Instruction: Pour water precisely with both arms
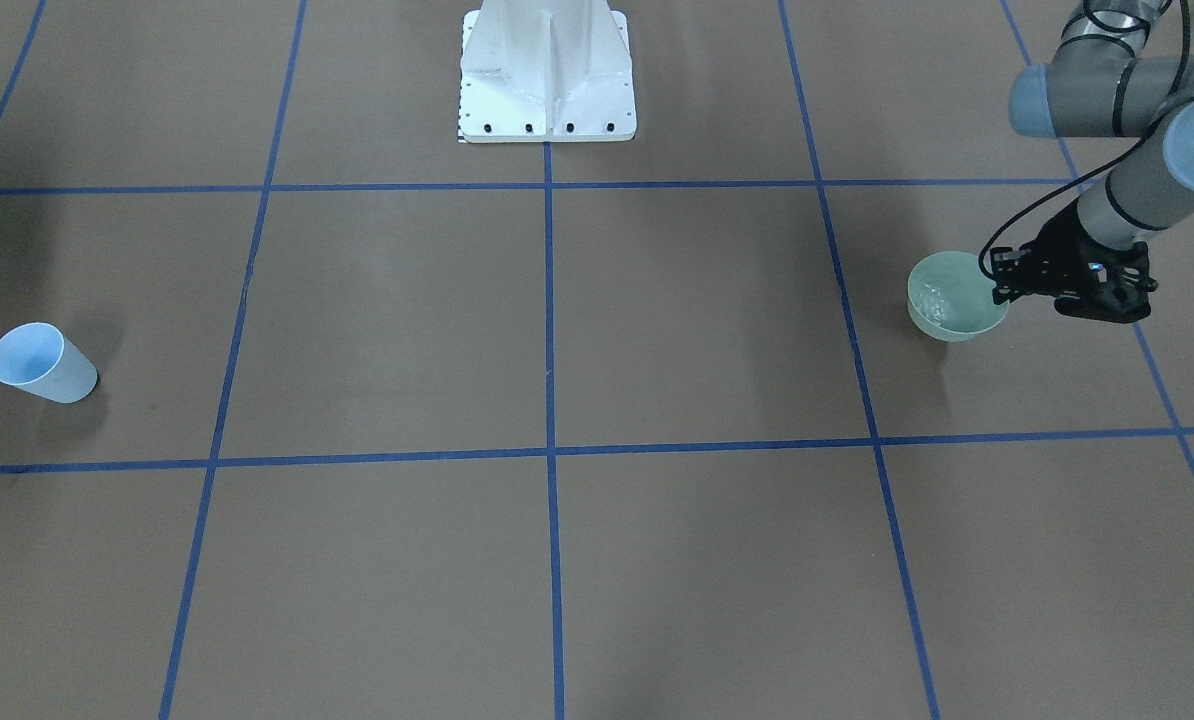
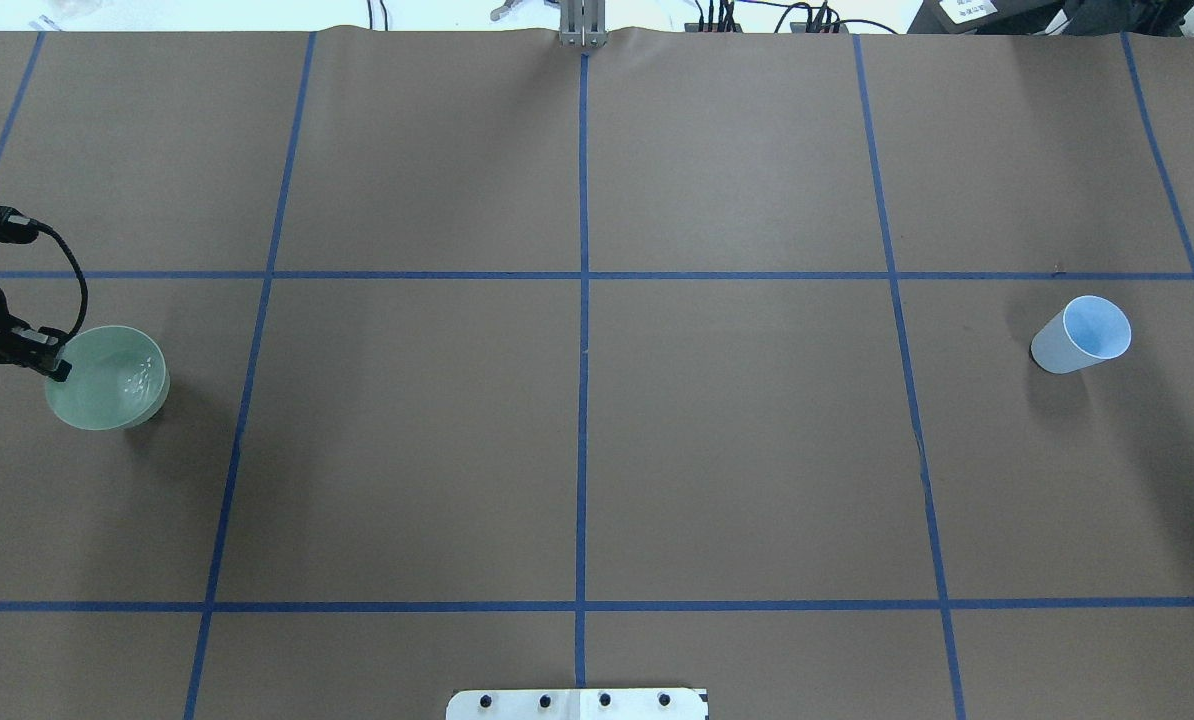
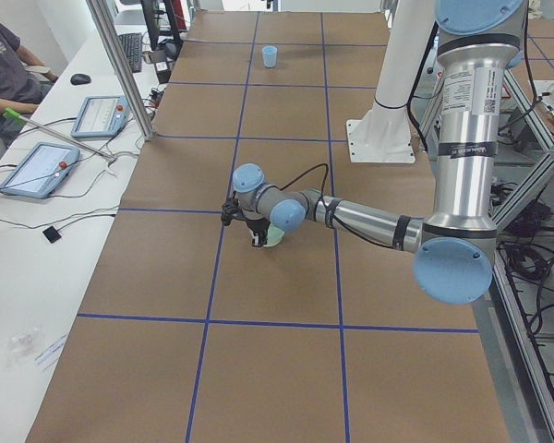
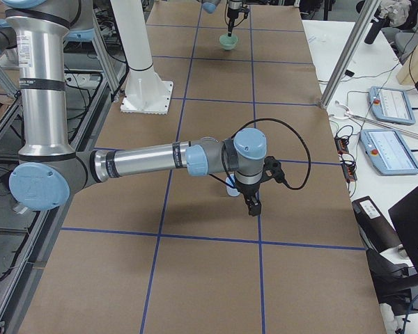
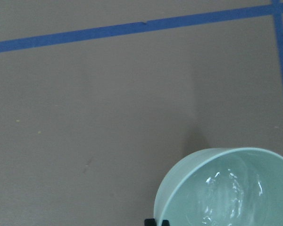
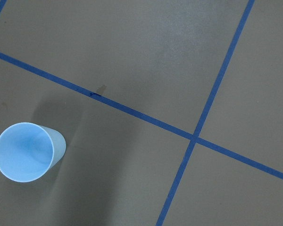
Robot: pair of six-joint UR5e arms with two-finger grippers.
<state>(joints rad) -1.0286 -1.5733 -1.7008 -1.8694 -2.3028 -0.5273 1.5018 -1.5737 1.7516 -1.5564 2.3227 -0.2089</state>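
A pale green bowl (image 2: 107,378) with water in it is held just above the table's left end; it also shows in the front view (image 1: 957,295), the left side view (image 3: 275,237) and the left wrist view (image 5: 226,188). My left gripper (image 2: 55,362) is shut on the bowl's rim, one finger inside and one outside. A light-blue cup (image 2: 1082,335) stands upright and empty at the right end, also in the right wrist view (image 6: 26,151). My right gripper (image 4: 253,207) hangs above the table just beside the cup. It shows only in the right side view, so I cannot tell whether it is open.
The white base pedestal (image 1: 547,70) stands at the robot's edge of the brown table (image 2: 737,450), which carries a blue tape grid. Tablets (image 3: 37,166) and a seated person (image 3: 5,65) are at the side desk beyond the table's far edge.
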